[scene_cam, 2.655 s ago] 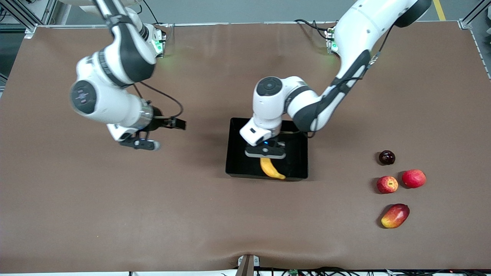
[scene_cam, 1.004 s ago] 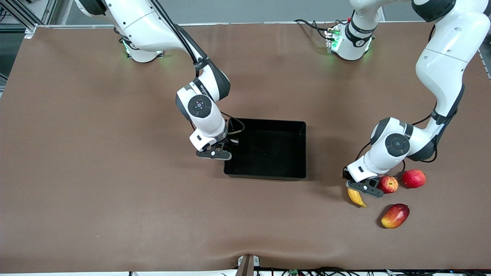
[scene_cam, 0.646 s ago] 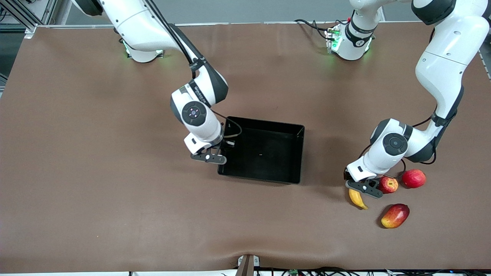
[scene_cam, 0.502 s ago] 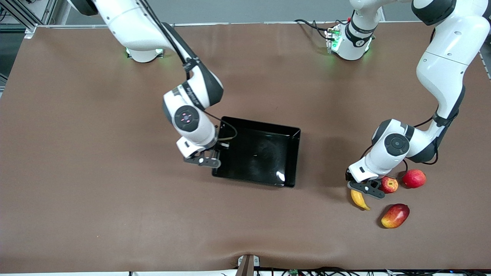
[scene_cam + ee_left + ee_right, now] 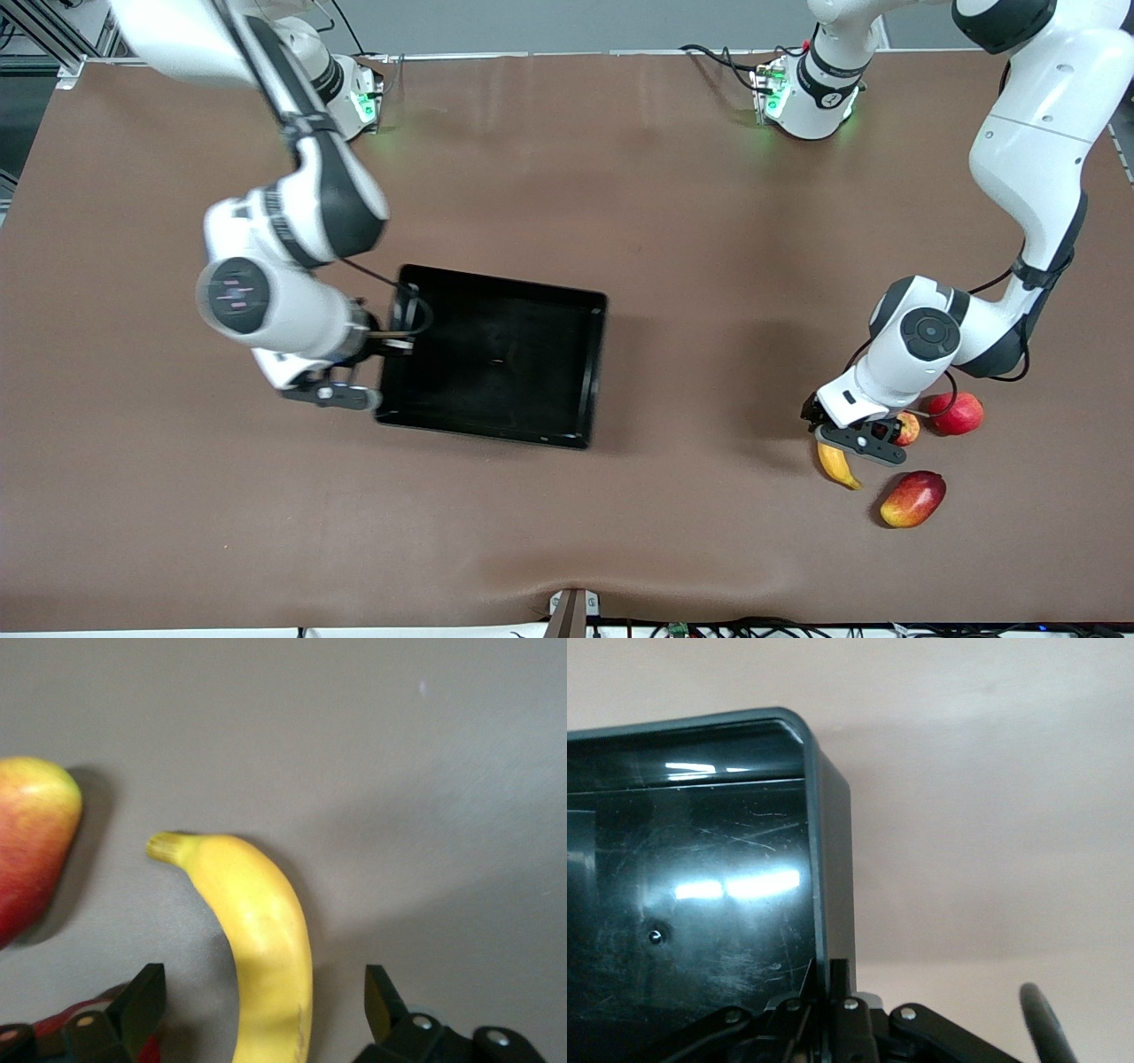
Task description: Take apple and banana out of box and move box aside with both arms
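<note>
The black tray is near the table's middle, toward the right arm's end. My right gripper is shut on its end wall; the right wrist view shows the fingers pinching that wall. The yellow banana lies on the table beside the small red apple, which my left arm partly hides. My left gripper is low over the banana and open. In the left wrist view its fingertips stand apart on either side of the banana.
A plain red round fruit lies beside the apple toward the left arm's end. A red-and-yellow mango lies nearer to the front camera than the apple and also shows in the left wrist view. Brown table all round.
My right gripper has carried the tray toward the right arm's end of the table. My left gripper has moved the banana from the tray to beside the apple and stands open now.
</note>
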You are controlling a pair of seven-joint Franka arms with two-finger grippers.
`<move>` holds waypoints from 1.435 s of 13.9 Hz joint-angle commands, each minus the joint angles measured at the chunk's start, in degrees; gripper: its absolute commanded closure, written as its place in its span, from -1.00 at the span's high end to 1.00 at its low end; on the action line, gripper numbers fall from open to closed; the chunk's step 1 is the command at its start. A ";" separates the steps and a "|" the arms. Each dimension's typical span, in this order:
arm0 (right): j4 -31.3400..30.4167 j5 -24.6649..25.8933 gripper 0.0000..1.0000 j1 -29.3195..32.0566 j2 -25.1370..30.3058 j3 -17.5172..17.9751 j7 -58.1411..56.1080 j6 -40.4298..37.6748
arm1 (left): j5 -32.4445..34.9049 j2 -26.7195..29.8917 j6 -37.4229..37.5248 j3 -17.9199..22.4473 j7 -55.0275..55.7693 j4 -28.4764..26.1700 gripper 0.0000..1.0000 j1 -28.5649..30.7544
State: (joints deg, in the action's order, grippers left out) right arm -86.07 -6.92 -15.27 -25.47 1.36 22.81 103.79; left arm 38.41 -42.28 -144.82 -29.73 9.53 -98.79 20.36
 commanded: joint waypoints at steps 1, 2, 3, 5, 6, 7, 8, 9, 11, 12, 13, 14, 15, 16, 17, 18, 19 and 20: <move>-7.60 -1.61 -1.00 8.65 6.56 1.01 -10.82 -0.26 | -6.65 7.81 9.61 -2.61 1.90 -0.36 1.00 -0.41; -9.63 -1.61 -1.00 12.24 7.45 1.10 -14.25 -0.26 | -8.50 10.09 13.13 -3.92 2.07 -0.09 1.00 -0.33; -10.78 -1.61 -1.00 15.06 7.89 1.01 -17.68 -0.43 | -10.52 12.20 15.60 -4.63 2.42 0.08 1.00 -0.24; -12.63 -1.52 -1.00 19.99 8.60 1.01 -23.23 -0.52 | -15.45 16.77 20.69 -5.08 3.31 0.44 1.00 -0.24; -13.07 -1.43 -1.00 21.75 8.51 0.92 -24.56 -0.61 | -16.42 19.14 23.85 -5.08 3.22 0.52 1.00 -0.24; -13.60 -0.91 -1.00 23.60 8.42 0.92 -25.96 -0.43 | -17.22 21.17 26.67 -5.34 3.22 0.61 1.00 -0.24; -13.78 -0.82 -1.00 25.97 8.16 0.83 -28.06 -0.26 | -18.88 23.54 29.13 -5.34 2.96 1.05 1.00 -0.15; -14.47 -0.73 -1.00 28.69 7.81 0.83 -30.87 0.18 | -21.16 25.39 32.38 -5.34 3.04 2.10 1.00 -0.15; -17.71 -0.73 -1.00 33.70 7.02 0.83 -38.50 5.16 | -23.55 27.34 41.59 -5.34 2.52 7.00 1.00 -0.15; -20.17 -0.73 -1.00 35.81 6.84 0.92 -42.11 9.20 | -23.55 27.43 46.08 -5.34 2.43 10.51 1.00 -0.24; -22.89 -0.73 -1.00 36.71 6.84 0.92 -43.54 12.98 | -23.64 27.34 49.43 -5.08 2.34 13.76 1.00 -0.15; -25.01 -0.73 -1.00 37.15 6.75 0.83 -43.55 15.97 | -23.73 27.34 51.37 -4.99 2.34 15.36 1.00 0.37; -26.16 -0.73 -1.00 38.28 5.54 0.92 -43.73 18.79 | -23.64 27.43 52.09 -5.08 2.25 15.90 1.00 1.51; -26.43 -0.82 -1.00 39.95 4.31 1.01 -43.90 20.30 | -23.64 27.78 52.18 -5.16 2.25 15.91 1.00 2.04; -26.61 -0.99 -1.00 40.23 3.94 1.01 -44.34 20.57 | -23.73 28.56 52.27 -5.16 2.51 15.91 1.00 2.05; -26.61 -0.99 -1.00 40.40 3.51 1.01 -44.61 20.57 | -23.81 30.05 53.23 -5.08 2.52 15.91 1.00 2.05; -26.52 -1.08 -1.00 40.41 2.54 1.01 -45.74 20.83 | -23.90 31.28 54.11 -4.99 2.52 15.91 1.00 2.05; -26.52 -1.08 -1.00 40.49 2.01 1.01 -46.80 21.88 | -24.95 31.65 55.16 -5.08 2.69 15.99 1.00 2.31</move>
State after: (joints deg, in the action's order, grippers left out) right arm -112.29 -6.89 23.72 -23.47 0.94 -21.45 124.88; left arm 15.56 -13.36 -92.18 -34.77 12.33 -82.73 22.34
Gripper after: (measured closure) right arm 0.943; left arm 0.000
